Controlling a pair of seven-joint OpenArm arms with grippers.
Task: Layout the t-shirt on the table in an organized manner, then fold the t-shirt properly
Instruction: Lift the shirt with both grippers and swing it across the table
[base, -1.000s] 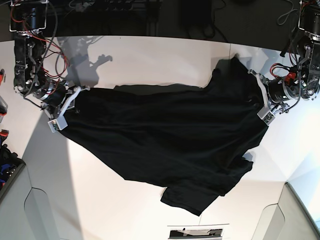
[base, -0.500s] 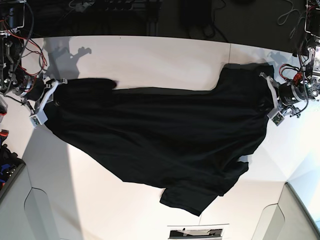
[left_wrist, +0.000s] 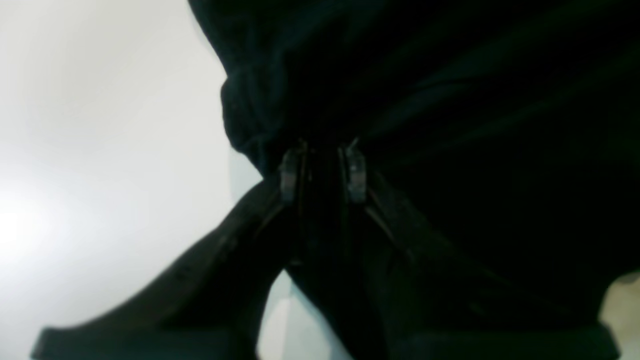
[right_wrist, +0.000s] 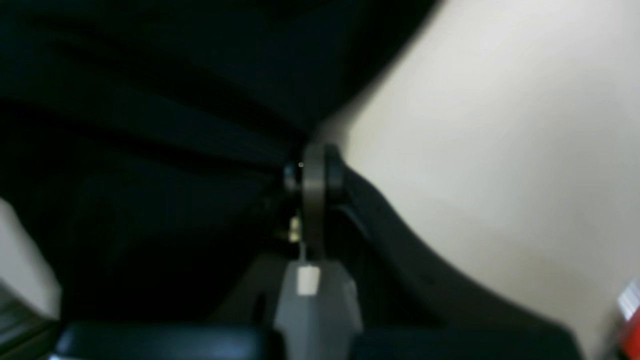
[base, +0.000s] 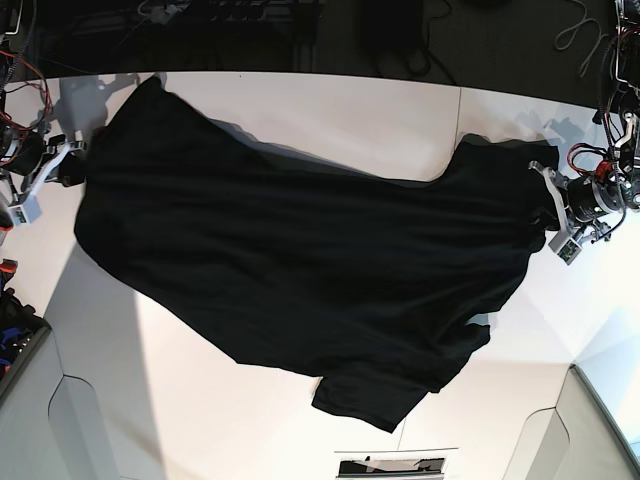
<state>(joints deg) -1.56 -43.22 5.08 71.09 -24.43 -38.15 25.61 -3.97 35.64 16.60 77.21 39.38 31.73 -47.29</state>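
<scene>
The black t-shirt (base: 300, 260) stretches across the white table (base: 330, 110) between the two arms, one sleeve hanging toward the near edge. The left gripper (base: 556, 212), on the base view's right, is clamped on a bunched fold of the shirt's edge; its fingers (left_wrist: 289, 170) stand slightly apart with cloth between them. The right gripper (base: 60, 168), on that view's left, is pinched tight on the opposite edge

The white table (base: 300, 110), crossed by 1 thin dark seam, carries the black t-shirt (base: 310, 260) spread wide across its middle, 1 sleeve lying toward the near edge.
</scene>
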